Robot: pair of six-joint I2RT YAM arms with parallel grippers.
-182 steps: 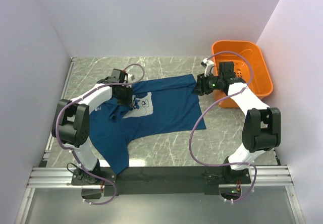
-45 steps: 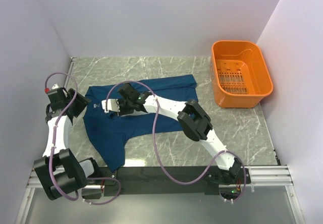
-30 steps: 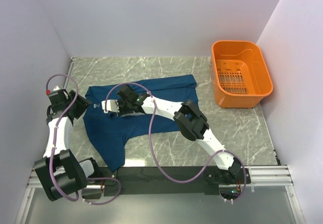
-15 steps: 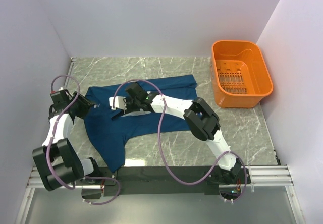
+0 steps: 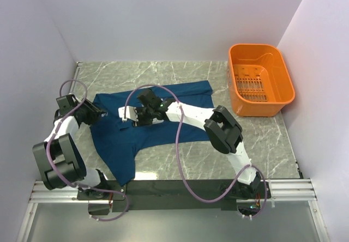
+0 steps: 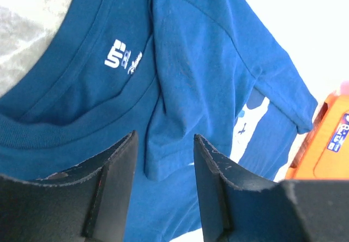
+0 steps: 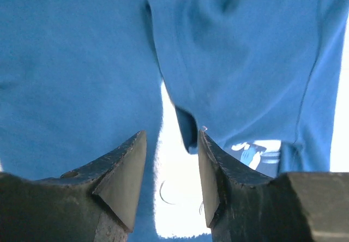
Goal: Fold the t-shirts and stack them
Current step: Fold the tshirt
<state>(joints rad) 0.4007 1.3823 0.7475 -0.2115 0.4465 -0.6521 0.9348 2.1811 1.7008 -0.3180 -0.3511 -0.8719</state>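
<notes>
The left jaws stood parted with nothing clamped between them, and in the left wrist view a raised fold of the shirt [image 6: 207, 73] showed through the gap, with the collar [image 6: 71, 116] and its white inner mark [image 6: 121, 59] just to one side. The right jaws were likewise apart and held nothing. In the right wrist view they hung close over the blue cloth, where a loose fold ended just beyond the gap and part of the pale print [image 7: 256, 152] showed. From above, the shirt [image 5: 163, 127] lay on the marble worktop [image 5: 256, 144], left of centre, one side folded in over the chest and a long part running down towards the near edge. The left arm [image 5: 65, 125] bent in from the left wall, its jaws at the shirt's left edge by the collar. The right arm [image 5: 191, 114] reached right across the shirt, its jaws over the chest area, near the left ones but apart from them. The basket [image 5: 262, 103] sat at the far right, well apart from the shirt.
</notes>
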